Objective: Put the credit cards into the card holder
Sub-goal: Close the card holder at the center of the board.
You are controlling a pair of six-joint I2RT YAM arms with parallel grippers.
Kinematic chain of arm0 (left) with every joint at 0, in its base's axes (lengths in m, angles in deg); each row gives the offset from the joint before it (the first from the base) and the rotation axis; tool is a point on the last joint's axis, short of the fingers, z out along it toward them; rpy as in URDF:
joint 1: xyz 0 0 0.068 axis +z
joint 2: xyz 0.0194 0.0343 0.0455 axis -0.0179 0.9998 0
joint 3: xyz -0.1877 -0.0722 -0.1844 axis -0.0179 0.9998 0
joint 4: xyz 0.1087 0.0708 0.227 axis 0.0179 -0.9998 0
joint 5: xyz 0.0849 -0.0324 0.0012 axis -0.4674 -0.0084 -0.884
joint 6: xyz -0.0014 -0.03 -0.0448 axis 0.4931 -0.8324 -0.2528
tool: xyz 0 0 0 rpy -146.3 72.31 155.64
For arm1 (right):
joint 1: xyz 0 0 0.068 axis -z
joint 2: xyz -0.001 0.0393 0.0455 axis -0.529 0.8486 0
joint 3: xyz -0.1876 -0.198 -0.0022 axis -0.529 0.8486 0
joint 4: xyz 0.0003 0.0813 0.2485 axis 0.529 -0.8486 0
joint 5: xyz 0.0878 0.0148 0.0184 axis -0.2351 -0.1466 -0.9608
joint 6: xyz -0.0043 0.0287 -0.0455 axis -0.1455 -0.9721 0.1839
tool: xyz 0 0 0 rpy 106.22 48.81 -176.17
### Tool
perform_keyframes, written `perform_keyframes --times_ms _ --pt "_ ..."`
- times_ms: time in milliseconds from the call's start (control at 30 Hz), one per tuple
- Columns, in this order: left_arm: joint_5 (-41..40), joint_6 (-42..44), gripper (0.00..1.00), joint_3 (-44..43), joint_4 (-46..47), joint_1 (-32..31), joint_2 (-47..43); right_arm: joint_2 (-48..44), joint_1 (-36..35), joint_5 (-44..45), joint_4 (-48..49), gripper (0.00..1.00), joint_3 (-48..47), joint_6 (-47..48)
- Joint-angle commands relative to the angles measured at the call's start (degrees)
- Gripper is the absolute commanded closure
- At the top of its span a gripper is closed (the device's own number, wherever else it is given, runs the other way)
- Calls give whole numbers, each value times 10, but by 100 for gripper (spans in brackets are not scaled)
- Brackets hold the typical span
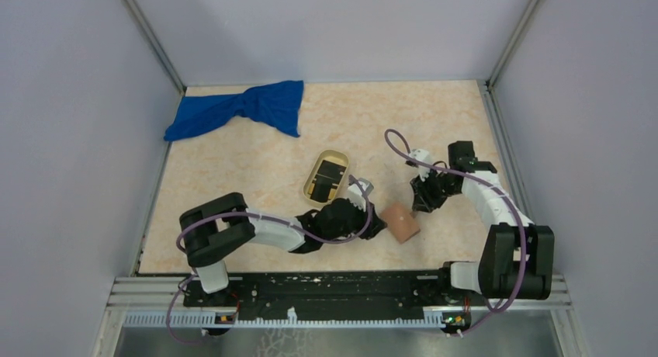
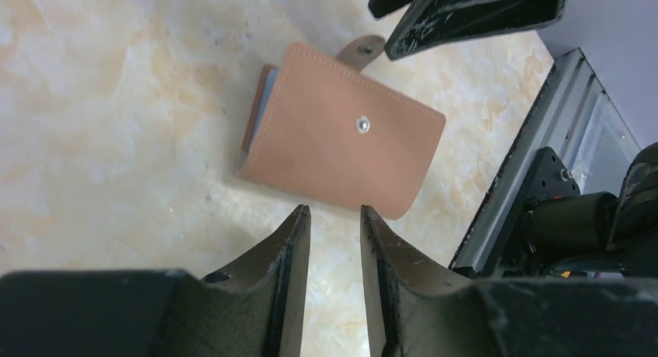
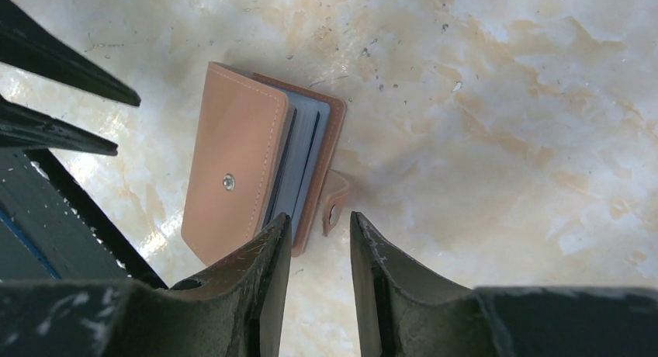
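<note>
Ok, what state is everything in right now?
card holder: folded over, snap undone, strap loose.
credit cards: lying in the tray, not in the card holder.
tray: upright, holding the cards.
left hand: open, empty, close by the card holder.
right hand: open, empty, close by the card holder.
blue cloth: crumpled at the far left.

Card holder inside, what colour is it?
Blue-grey; the card holder shows it best in the right wrist view.
</note>
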Motion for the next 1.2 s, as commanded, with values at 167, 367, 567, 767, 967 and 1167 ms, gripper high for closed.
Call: perform_keyframes --times_ms 167,367,567,767,967,1167 --pt "288 125 69 -37 48 97 20 13 24 -29 -14 69 -14 17" --pt "308 134 69 -111 -35 101 59 0 36 -49 -26 73 -23 27" --pt "300 128 71 -138 -48 102 81 -75 42 -125 -62 74 -18 101" --pt "298 115 75 -155 -48 102 107 -56 41 -212 -188 88 -14 295" --pt "295 98 80 -155 -31 102 123 -32 34 -177 -201 100 40 445" --pt "291 86 81 -152 -17 101 133 -33 24 -98 -123 100 80 427"
